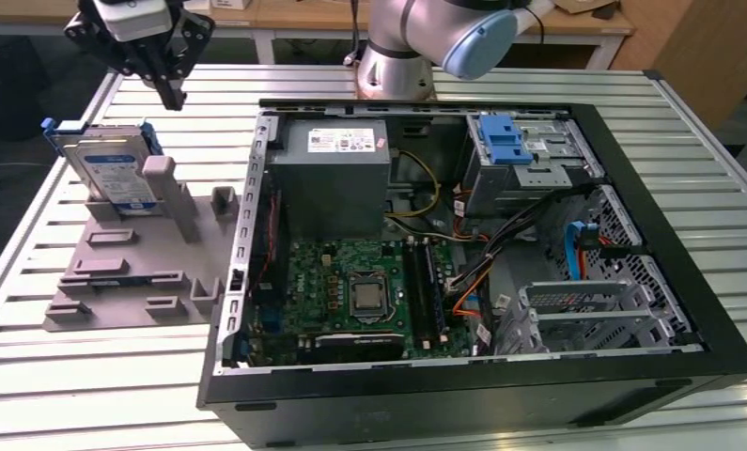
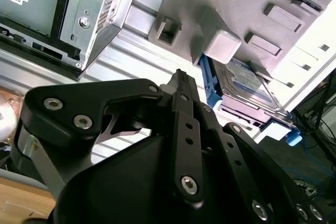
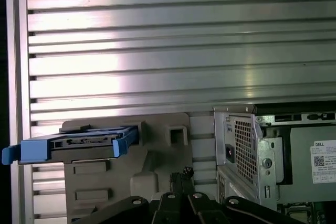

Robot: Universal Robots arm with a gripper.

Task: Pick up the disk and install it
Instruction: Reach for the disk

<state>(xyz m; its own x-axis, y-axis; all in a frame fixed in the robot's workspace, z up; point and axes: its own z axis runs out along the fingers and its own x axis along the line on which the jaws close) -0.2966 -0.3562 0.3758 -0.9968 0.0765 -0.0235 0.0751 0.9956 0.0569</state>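
The disk (image 1: pixel 107 171) is a silver drive with a white-and-blue label in a blue caddy. It leans upright in the grey holder (image 1: pixel 122 272) at the exterior view's left. My gripper (image 1: pixel 170 98) hangs above the table just behind the disk, apart from it, with its black fingers shut on nothing. In the second wrist view the fingertips (image 2: pixel 181 77) meet in a point, with the disk (image 2: pixel 245 85) beyond them. The first wrist view has the disk (image 3: pixel 79 142) edge-on, off to one side of the gripper (image 3: pixel 184 174).
The open computer case (image 1: pixel 674 366) lies on the slatted metal table (image 1: pixel 85 395). Inside are a grey power-supply box (image 1: pixel 335 169), a motherboard (image 1: pixel 348 291) and a blue-latched silver drive cage (image 1: pixel 523 150). The arm's base (image 1: pixel 396 66) stands behind the case.
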